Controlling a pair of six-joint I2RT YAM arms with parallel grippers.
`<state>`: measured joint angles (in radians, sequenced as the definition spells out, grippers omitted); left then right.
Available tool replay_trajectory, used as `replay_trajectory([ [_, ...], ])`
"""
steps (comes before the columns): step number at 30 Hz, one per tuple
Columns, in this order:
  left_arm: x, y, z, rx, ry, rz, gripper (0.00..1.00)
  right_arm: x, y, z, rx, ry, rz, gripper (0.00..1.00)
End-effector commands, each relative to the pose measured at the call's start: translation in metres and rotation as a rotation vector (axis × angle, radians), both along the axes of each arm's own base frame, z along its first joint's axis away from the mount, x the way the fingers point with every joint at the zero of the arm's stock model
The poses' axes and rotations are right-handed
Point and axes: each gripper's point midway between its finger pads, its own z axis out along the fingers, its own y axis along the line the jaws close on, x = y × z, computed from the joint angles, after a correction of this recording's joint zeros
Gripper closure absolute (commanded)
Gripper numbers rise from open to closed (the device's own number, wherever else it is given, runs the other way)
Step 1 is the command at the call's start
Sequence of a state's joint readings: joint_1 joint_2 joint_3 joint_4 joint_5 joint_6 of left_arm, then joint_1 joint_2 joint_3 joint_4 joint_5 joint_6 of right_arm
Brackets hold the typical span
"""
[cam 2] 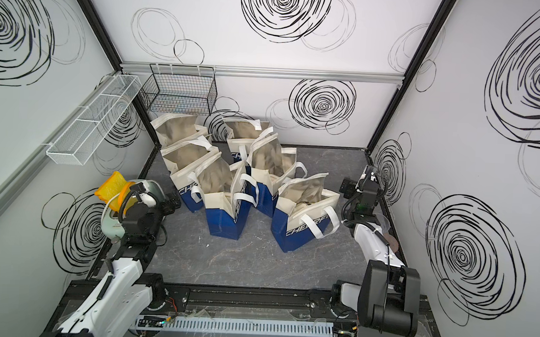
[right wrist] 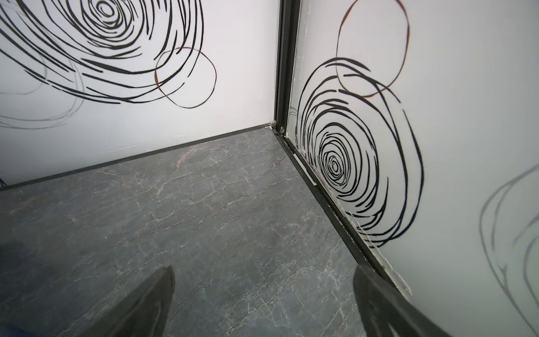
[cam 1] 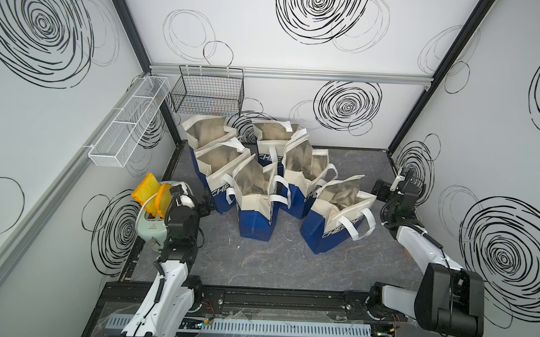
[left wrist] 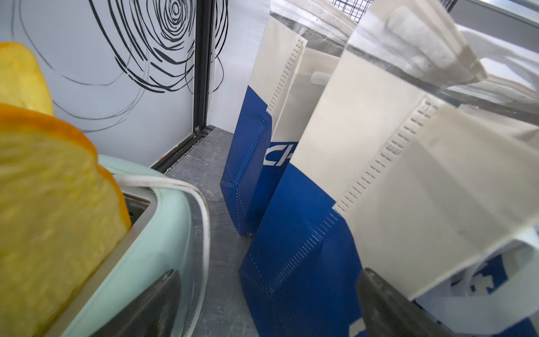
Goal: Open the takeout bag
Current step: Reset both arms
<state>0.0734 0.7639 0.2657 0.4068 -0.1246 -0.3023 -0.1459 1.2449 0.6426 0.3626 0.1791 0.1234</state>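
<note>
The left gripper (left wrist: 271,306) is spread wide and nothing is gripped; the right gripper (right wrist: 262,303) is likewise wide and empty. The nearest blue-and-cream fabric takeout bag (left wrist: 379,181) is found close beside the left gripper on one side, a mint-green toaster (left wrist: 163,221) on the other. By a sideways sweep it could be toppled into the neighbouring bags (cam 1: 303,168). It is stood upright, long axis vertical, mouth open upward.

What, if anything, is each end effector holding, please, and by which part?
Nothing is held: the left end effector stands open beside the toaster, the right end effector open over the table.
</note>
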Motion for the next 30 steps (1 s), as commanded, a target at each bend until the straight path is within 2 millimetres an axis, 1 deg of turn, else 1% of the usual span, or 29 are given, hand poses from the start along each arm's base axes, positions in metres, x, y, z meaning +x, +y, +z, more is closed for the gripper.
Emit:
replay_trajectory([
  [1,0.008,0.002,0.037,0.074,-0.175,-0.006,0.02,0.009,0.006,0.003,0.05,-0.061,0.057,0.02],
  [2,0.011,0.001,0.032,0.074,-0.173,-0.01,0.02,0.01,0.006,0.0,0.049,-0.066,0.063,0.02],
  [4,0.015,0.0,0.033,0.081,-0.198,-0.023,0.02,0.01,0.004,-0.007,0.048,-0.068,0.074,0.02],
  [8,0.027,-0.004,0.026,0.112,-0.197,-0.054,0.02,0.008,0.001,-0.023,0.066,-0.076,0.083,0.0],
  [11,0.033,-0.005,0.022,0.128,-0.205,-0.069,0.02,0.01,0.004,-0.034,0.072,-0.08,0.112,0.01],
  [14,0.039,-0.014,0.016,0.139,-0.21,-0.125,0.02,0.01,0.012,-0.04,0.053,-0.093,0.172,0.01],
  [16,0.042,-0.018,0.011,0.143,-0.203,-0.152,0.02,0.007,0.013,-0.041,0.048,-0.104,0.181,0.01],
  [18,0.046,-0.017,0.007,0.139,-0.186,-0.155,0.02,0.005,0.015,-0.038,0.037,-0.124,0.192,0.01],
  [21,0.048,-0.018,0.01,0.149,-0.189,-0.166,0.03,0.0,0.019,-0.034,0.026,-0.144,0.211,0.01],
  [26,0.043,-0.03,0.01,0.17,-0.208,-0.221,0.02,-0.013,0.034,-0.026,-0.011,-0.2,0.277,0.01],
  [28,0.038,-0.036,0.005,0.194,-0.195,-0.241,0.03,-0.014,0.04,-0.027,-0.023,-0.188,0.297,0.01],
  [30,0.031,-0.038,-0.005,0.186,-0.182,-0.248,0.02,-0.016,0.051,-0.027,-0.048,-0.185,0.339,0.01],
])
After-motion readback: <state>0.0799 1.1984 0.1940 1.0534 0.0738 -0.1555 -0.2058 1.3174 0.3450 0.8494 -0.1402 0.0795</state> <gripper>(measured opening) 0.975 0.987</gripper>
